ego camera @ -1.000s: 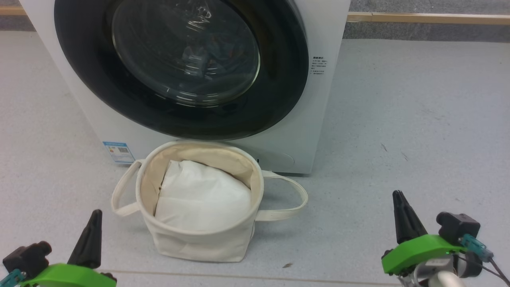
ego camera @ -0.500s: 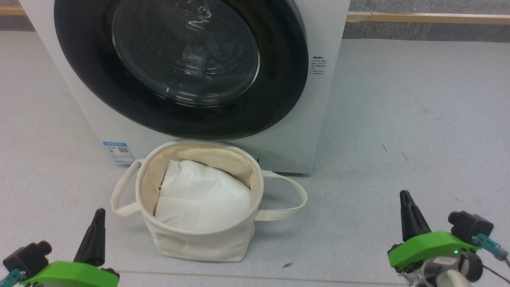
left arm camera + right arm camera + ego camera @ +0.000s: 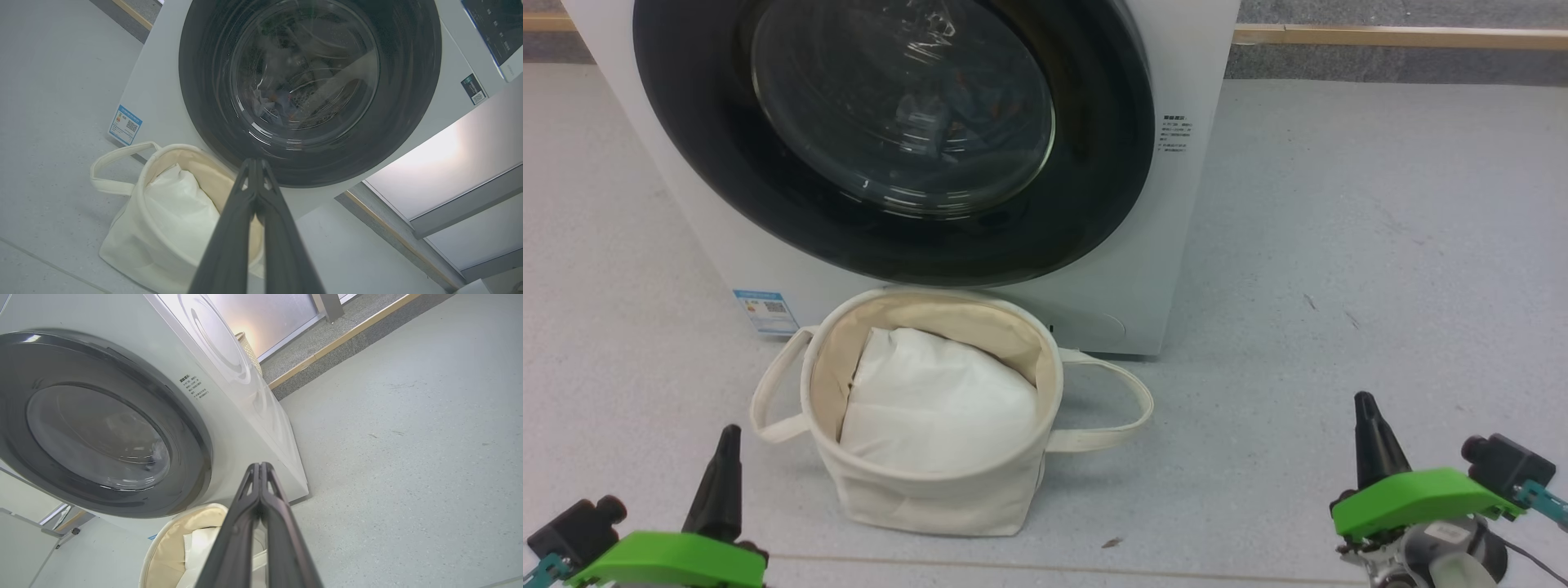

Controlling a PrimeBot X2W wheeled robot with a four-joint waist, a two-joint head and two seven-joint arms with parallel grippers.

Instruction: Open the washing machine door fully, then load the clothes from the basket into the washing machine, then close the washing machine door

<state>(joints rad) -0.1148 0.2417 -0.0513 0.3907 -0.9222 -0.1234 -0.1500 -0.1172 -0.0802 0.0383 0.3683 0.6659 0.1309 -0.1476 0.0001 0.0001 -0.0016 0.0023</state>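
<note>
The washing machine (image 3: 1176,237) stands white at the top of the head view, its glossy black washing machine door (image 3: 1094,163) lying flat against the front, shut. Behind the glass, crumpled clothes (image 3: 282,102) with blue and orange spots show dimly. The cream basket (image 3: 931,506) sits on the floor right before the washer, holding a plain white cloth bundle (image 3: 931,400). My left gripper (image 3: 727,437) hovers low to the basket's left, shut on nothing. My right gripper (image 3: 1364,404) hangs well to the basket's right, also shut and empty. Each wrist view shows its fingers (image 3: 255,163) (image 3: 260,467) pressed together.
Grey speckled floor (image 3: 1339,245) spreads wide on the right of the washer. A wooden skirting strip (image 3: 1396,37) runs along the far wall. A blue-white sticker (image 3: 765,310) marks the washer's lower left front. White panels (image 3: 449,163) stand beside the washer in the left wrist view.
My right gripper has drifted to the right in the head view. The left gripper has shifted a little to the right. Door, basket and bundle are unmoved.
</note>
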